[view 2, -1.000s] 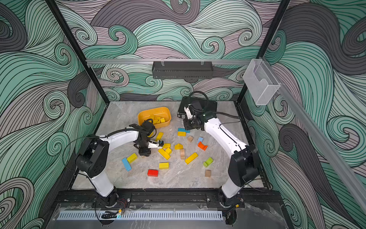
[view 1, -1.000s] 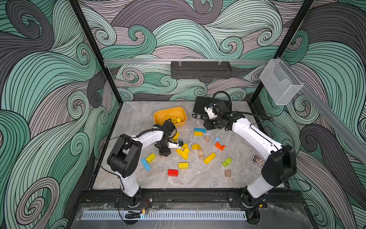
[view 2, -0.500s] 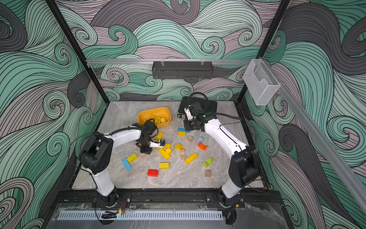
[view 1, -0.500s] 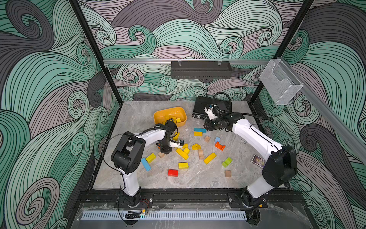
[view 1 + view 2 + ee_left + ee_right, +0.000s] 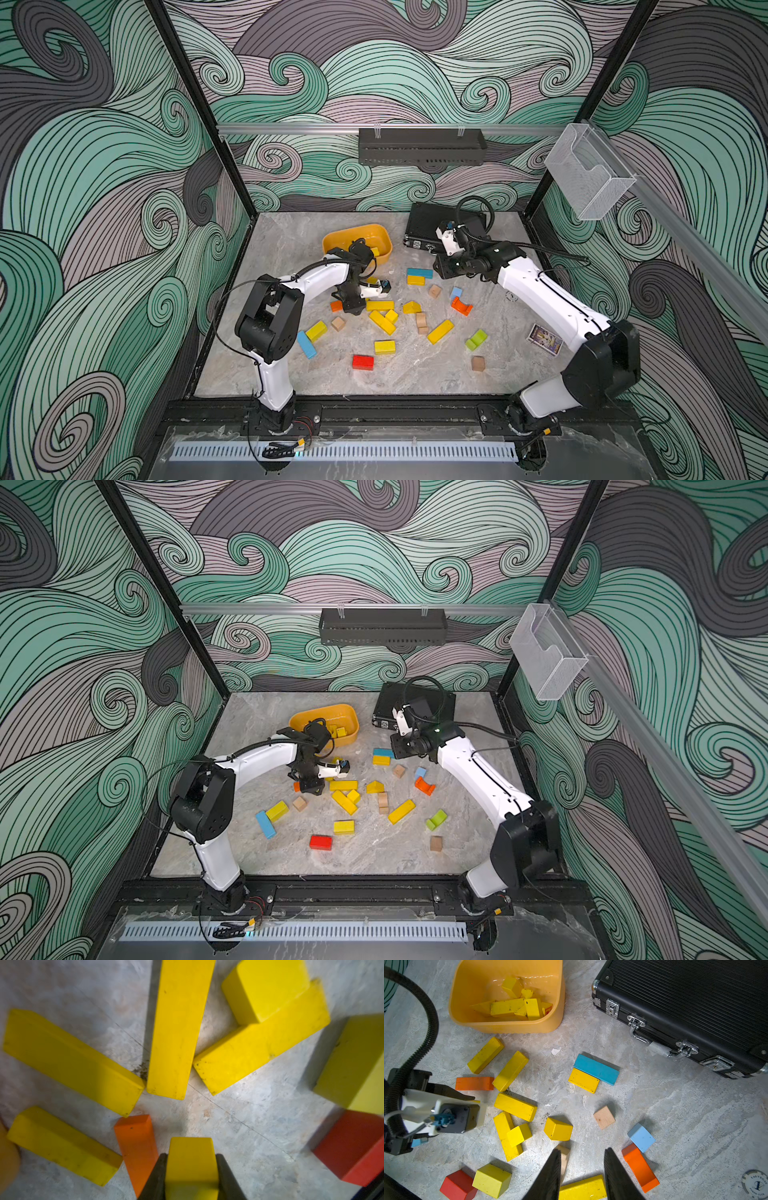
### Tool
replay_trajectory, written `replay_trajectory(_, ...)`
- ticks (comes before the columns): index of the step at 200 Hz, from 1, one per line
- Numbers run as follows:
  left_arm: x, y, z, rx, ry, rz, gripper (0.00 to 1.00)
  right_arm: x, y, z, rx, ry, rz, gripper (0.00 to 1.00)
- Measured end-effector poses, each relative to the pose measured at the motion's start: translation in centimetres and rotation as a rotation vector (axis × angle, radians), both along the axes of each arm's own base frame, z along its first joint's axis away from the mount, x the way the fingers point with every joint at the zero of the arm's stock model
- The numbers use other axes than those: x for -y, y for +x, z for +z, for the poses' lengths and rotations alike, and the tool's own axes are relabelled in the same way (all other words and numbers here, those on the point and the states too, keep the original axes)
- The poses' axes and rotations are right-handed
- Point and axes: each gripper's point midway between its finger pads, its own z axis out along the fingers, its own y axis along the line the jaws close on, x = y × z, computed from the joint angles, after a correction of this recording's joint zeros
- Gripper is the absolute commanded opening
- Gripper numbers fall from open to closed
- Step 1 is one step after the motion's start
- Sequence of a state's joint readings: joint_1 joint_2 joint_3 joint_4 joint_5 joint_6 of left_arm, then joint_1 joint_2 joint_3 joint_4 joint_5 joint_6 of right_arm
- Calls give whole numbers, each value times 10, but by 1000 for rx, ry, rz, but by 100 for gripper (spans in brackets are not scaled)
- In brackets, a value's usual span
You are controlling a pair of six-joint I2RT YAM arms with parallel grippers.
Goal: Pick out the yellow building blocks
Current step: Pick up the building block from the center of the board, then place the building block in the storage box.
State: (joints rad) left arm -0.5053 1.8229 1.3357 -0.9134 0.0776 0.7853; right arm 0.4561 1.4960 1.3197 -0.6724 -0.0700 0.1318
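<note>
The left hand (image 5: 191,1155) has clamped onto a seemingly short yellow block (image 5: 191,1167); the right hand (image 5: 583,1150) stays spread, empty.

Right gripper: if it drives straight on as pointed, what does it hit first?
The right gripper would most likely meet bare table first, in the gap between the peaked yellow block and the wood cube; depth is unclear.

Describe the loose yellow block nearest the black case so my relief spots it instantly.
From the black case at the back, come forward to the blue bar lying flat. The short yellow brick lies against that bar's long side. Unlike the yellow cluster farther forward, it touches no other yellow block.
</note>
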Motion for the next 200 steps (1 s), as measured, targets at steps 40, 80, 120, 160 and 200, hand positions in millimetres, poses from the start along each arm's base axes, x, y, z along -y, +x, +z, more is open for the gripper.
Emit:
replay_trajectory(40,11,34,59,116,-109,146,9,6,-18,-2,-7,10,8,38)
replay_trajectory(80,-3,104,111,251,-199,343,9,10,-52,-28,-88,23,31,38)
replay_trajectory(120,-31,184,98,296,-188,527,8,-11,-92,-43,-140,15,122,39)
replay_trajectory(160,-50,222,48,258,-90,603,9,-35,-124,-56,-183,4,203,40)
replay_trajectory(200,-54,217,14,185,-35,616,17,-52,-141,-60,-197,-1,252,41)
